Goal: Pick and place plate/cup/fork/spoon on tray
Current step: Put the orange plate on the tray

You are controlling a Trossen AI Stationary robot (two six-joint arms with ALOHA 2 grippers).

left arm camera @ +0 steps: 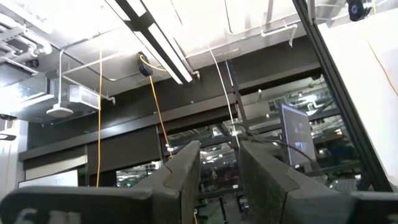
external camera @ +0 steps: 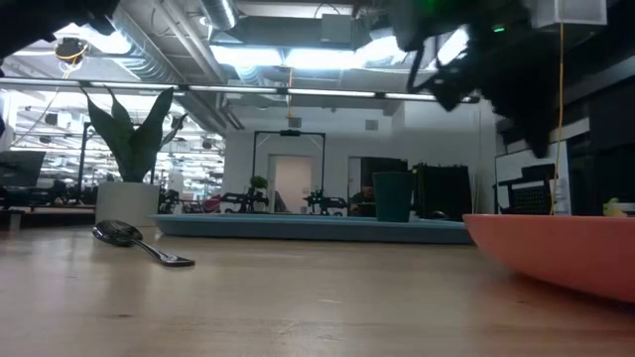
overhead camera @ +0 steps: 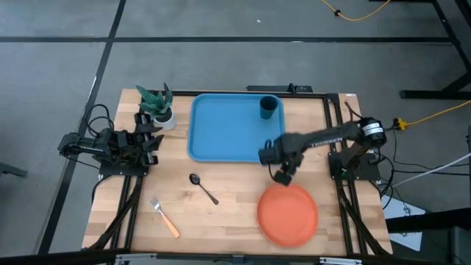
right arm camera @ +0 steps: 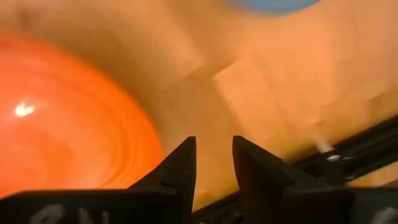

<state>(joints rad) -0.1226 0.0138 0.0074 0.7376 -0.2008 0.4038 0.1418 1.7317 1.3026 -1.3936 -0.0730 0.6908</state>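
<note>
Hovering between tray and plate, the right gripper (overhead camera: 282,177) has its fingers nearly closed on nothing, just above the far rim of the round orange plate (overhead camera: 288,214) lying on the wooden counter (overhead camera: 221,213). Behind it, the light-blue rectangular plastic tray (overhead camera: 224,129) carries the dark teal cylindrical cup (overhead camera: 268,107) in its far right corner. Left of the plate lie the dark metallic spoon (overhead camera: 203,187) and the tan-handled fork (overhead camera: 165,217). The left gripper (overhead camera: 151,140), narrowly parted and empty, is held high above the counter's left edge.

Grey concrete floor (overhead camera: 221,51) with dark seams surrounds the light wooden table (overhead camera: 221,221). Bright strip ceiling lights (external camera: 288,55) glare over exposed pipes. A yellow cable (overhead camera: 353,13) trails across the floor.
</note>
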